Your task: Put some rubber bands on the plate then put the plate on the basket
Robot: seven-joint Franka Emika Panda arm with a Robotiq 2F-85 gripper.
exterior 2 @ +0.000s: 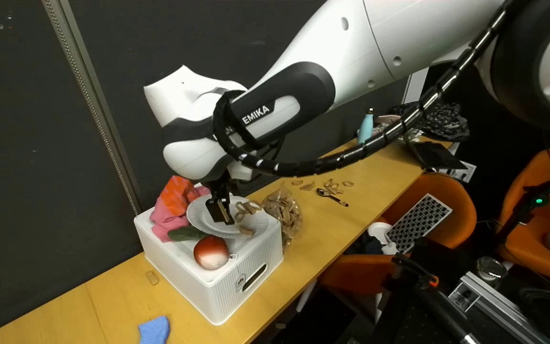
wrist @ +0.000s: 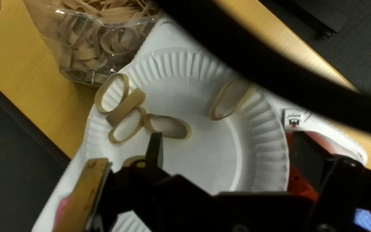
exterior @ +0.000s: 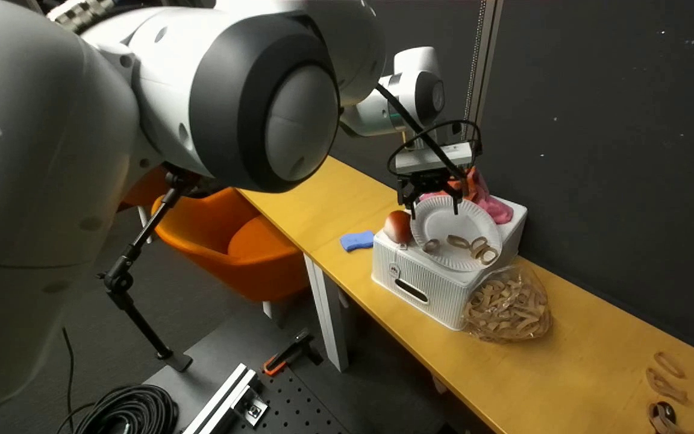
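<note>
Since both halves of the task look done, all that is left, I judge, is to lift away and check that everything sits steady. Long and of yellow wood, the tabletop (exterior: 600, 343) has one edge along a flat dark wall (exterior: 612, 150) and the opposite edge facing an orange shell-shaped chair (exterior: 232, 247). Over it reaches the white-and-black jointed robot arm (exterior 2: 361, 43), bent at the wrist so that its end points steeply downward. Beneath that end, between the wall-side and chair-side edges, stands the white, ribbed, box-shaped plastic basket (exterior: 443, 301). Just beside it, between the same two edges, is a clear, bulging plastic bag (exterior: 508, 304). Atop the basket lies the round white paper plate (wrist: 204, 154) with a fluted rim; whether it is level I cannot tell. Right at the plate hangs the black two-fingered gripper (exterior: 435, 213), its fingers spread wide with nothing visibly pinched between them; whether they touch the plate I cannot tell. Smallest of all are the flat tan rubber bands (wrist: 126, 107): several lie on the plate, one of them on its rim, many more fill the bag, and a few are loose beyond the bag, nearer the wall-side edge of the tabletop.
</note>
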